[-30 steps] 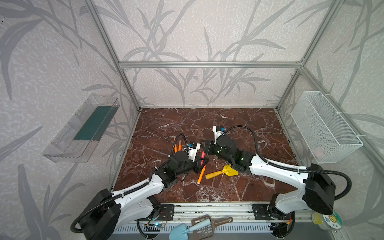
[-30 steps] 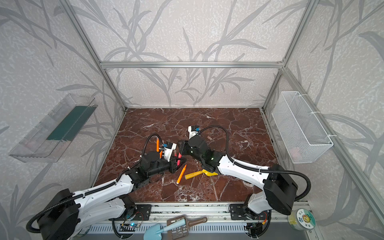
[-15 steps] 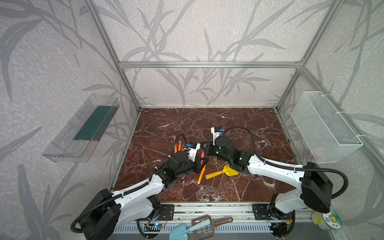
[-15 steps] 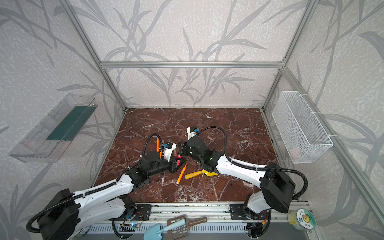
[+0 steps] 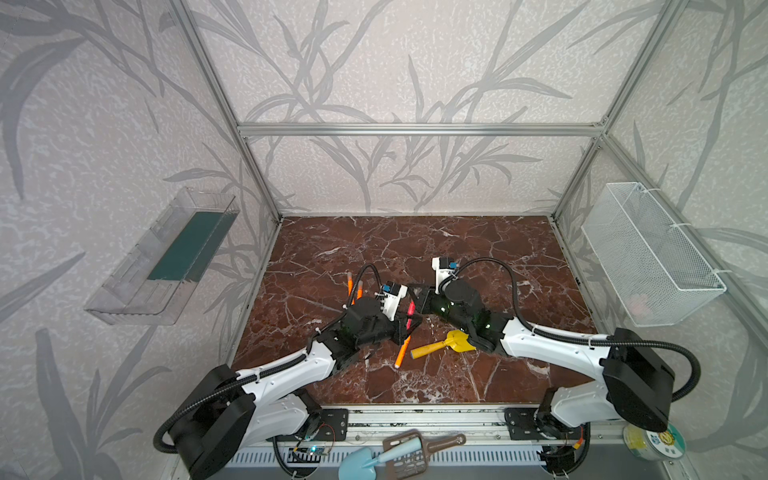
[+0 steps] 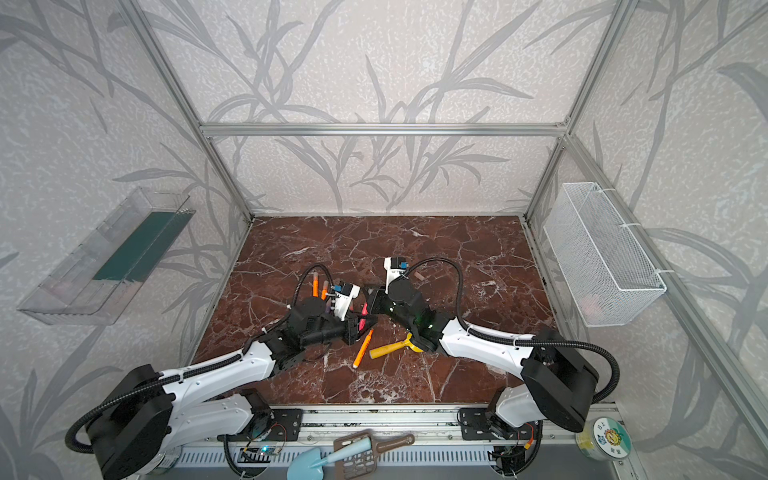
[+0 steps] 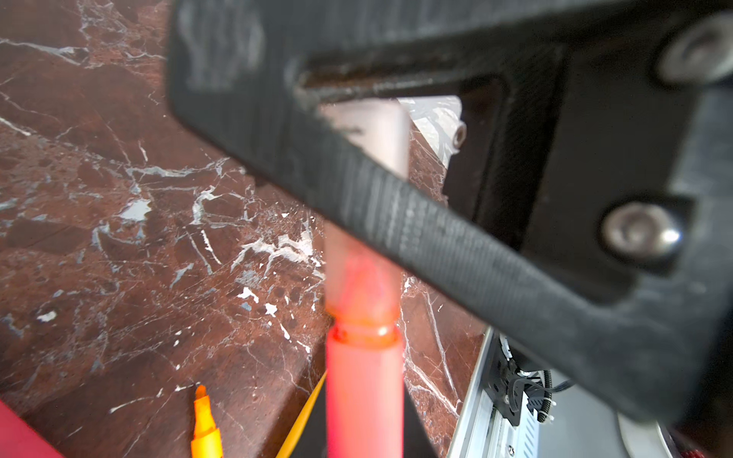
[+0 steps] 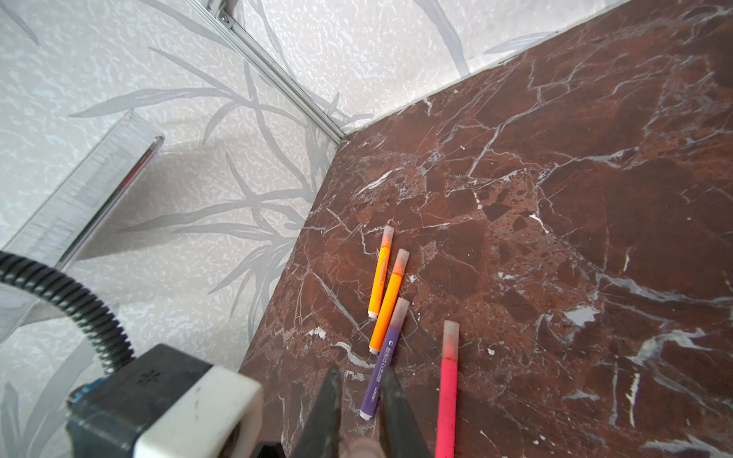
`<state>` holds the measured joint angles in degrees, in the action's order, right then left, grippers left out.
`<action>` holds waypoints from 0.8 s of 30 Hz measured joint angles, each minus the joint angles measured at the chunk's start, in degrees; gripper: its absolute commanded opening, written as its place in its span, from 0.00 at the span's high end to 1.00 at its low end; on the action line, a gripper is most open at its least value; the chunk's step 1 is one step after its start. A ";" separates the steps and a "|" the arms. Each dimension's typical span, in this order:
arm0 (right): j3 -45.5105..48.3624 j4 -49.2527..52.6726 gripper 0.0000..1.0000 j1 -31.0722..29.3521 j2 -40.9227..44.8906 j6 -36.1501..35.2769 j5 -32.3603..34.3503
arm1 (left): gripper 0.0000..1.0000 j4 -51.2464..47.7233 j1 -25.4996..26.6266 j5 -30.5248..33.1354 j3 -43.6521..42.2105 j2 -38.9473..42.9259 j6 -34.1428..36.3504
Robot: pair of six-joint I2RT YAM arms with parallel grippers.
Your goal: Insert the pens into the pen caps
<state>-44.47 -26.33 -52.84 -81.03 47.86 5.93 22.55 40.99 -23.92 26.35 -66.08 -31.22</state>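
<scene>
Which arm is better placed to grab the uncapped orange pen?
Left, probably: the orange pen lies beside the left gripper, though it must first drop the red pen. The right gripper, holding a cap, sits farther off.

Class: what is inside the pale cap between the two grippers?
The pinkish-red pen shows red through the cap; a finger of the right gripper covers the cap's middle, hiding how deep it goes.

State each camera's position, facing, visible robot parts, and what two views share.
Top views: high in front, facing down at table; left arm, right arm show.
Left wrist: on left arm, facing pinkish-red pen in pen cap; jaws show.
Right wrist: on right arm, facing orange pens; jaws show.
Shared with both top views: orange pens.
</scene>
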 measured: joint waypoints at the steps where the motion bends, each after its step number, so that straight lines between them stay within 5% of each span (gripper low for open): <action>1: 0.46 -0.94 1.00 0.02 0.28 0.42 -0.04 | 1.00 -0.04 -0.17 -0.26 0.31 0.02 0.31; 16: 1.57 -9.40 1.00 -1.81 0.81 7.61 0.98 | 1.00 -13.97 0.11 5.79 5.53 7.10 8.24; 24: 4.13 -17.27 1.00 -1.90 0.66 1.31 -0.09 | 1.00 -11.89 -5.25 -6.80 5.53 6.75 7.23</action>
<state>-40.34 -43.59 -54.74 -80.38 49.17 5.85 10.66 35.75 -30.72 31.88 -59.33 -23.99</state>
